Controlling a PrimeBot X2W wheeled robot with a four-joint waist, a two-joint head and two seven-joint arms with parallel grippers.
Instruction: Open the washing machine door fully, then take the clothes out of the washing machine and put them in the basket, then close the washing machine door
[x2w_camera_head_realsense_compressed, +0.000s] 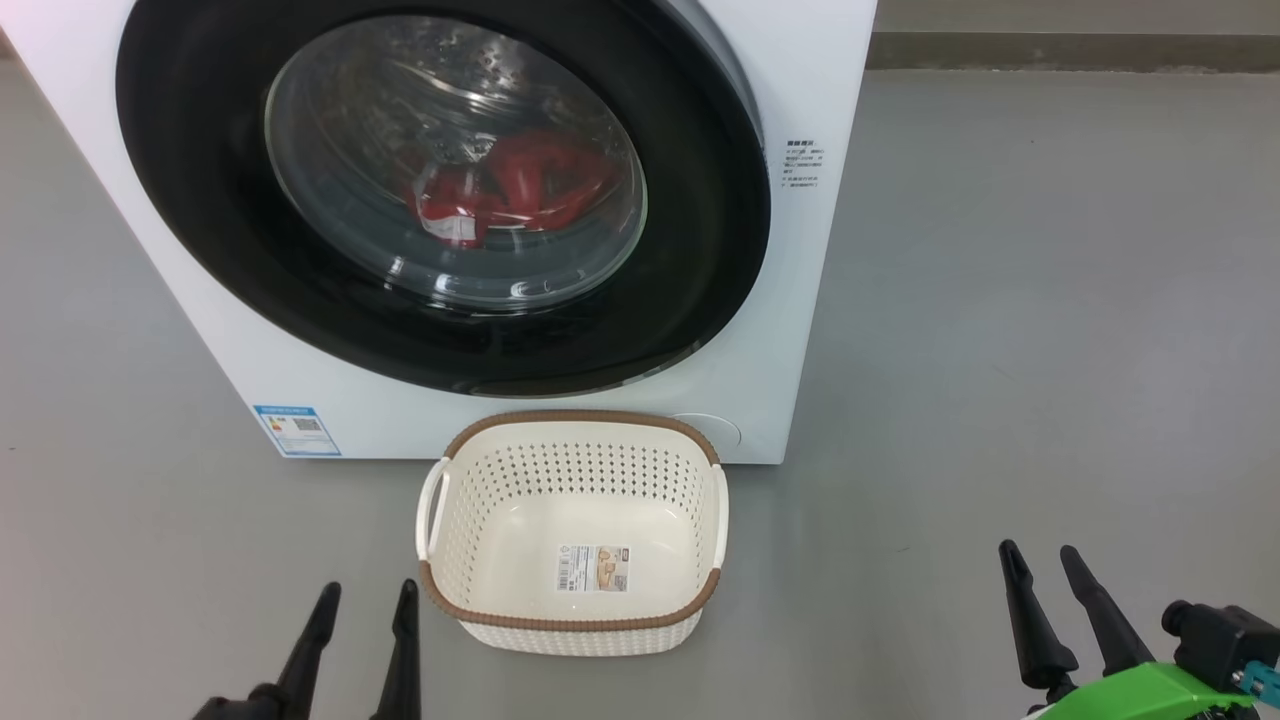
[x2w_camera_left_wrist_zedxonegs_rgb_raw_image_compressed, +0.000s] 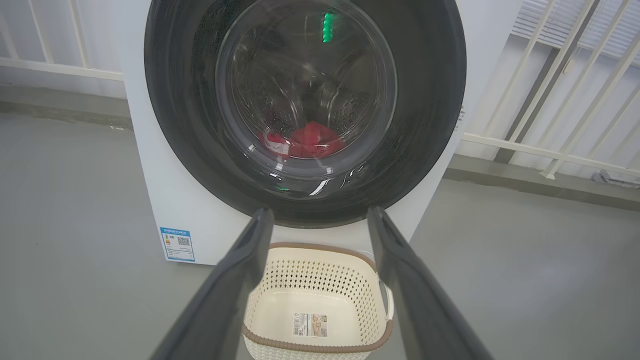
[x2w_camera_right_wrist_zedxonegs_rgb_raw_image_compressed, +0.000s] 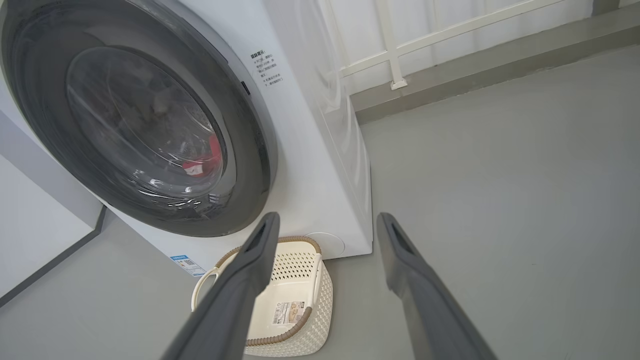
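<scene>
Ahead of wide, empty left claw (x2w_camera_head_realsense_compressed: 369, 590) and right claw (x2w_camera_head_realsense_compressed: 1039, 550): shut washing machine door (x2w_camera_head_realsense_compressed: 200, 200), clothes (x2w_camera_head_realsense_compressed: 520, 185) behind. Nothing in basket (x2w_camera_head_realsense_compressed: 580, 418) yet.

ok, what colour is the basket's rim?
Brown, woven-look rim on a cream-white perforated basket. Shows best in the head view.

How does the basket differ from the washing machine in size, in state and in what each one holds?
The washing machine is much larger than the basket. The washing machine is shut by its black-rimmed door, while the basket is open at the top. The washing machine holds red clothes behind the glass; the basket has no clothes, just a paper label on its bottom. Both are pale and stand on the grey floor.
</scene>
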